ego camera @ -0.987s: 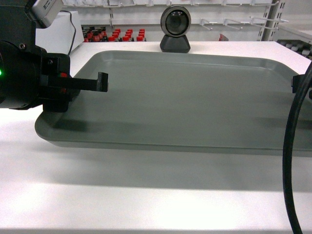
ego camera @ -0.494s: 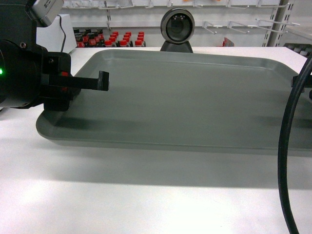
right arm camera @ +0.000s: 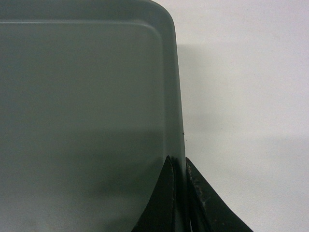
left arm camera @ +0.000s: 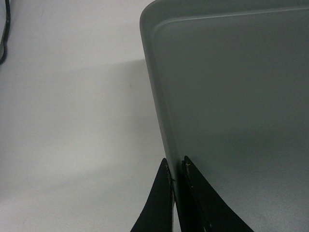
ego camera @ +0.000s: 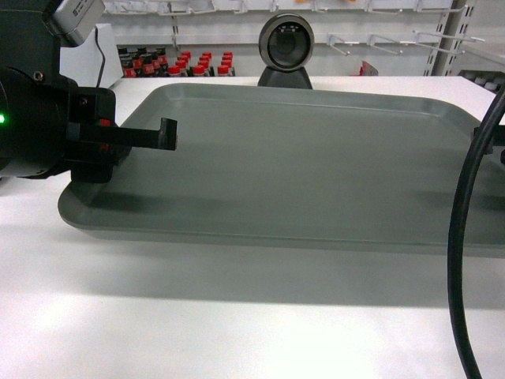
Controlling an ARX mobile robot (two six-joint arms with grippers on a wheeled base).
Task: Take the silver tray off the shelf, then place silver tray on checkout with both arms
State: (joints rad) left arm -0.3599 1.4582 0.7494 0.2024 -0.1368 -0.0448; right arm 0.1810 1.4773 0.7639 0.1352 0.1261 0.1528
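Note:
The silver tray (ego camera: pixel 300 166) lies flat and wide across the white checkout (ego camera: pixel 237 316), just in front of the black round webcam (ego camera: pixel 286 47). My left gripper (ego camera: pixel 162 140) is shut on the tray's left rim, one finger inside the tray (left arm camera: pixel 231 96) and one outside; the left wrist view shows the left gripper (left arm camera: pixel 176 166) pinching the rim. In the right wrist view, my right gripper (right arm camera: pixel 178 164) is shut on the right rim of the tray (right arm camera: pixel 82 96). A shadow runs under the tray's front edge; whether it touches the tabletop cannot be told.
White store shelf racking (ego camera: pixel 379 35) with hooks stands behind the checkout, and red-capped bottles (ego camera: pixel 173 63) sit low at the back left. A thick black cable (ego camera: pixel 465 237) hangs across the right side of the head view. Bare tabletop (left arm camera: pixel 72 96) flanks the tray (right arm camera: pixel 241 96).
A second ago the webcam and the background shifted slightly down and right in the head view. Since then, tray and both grippers have barely moved.

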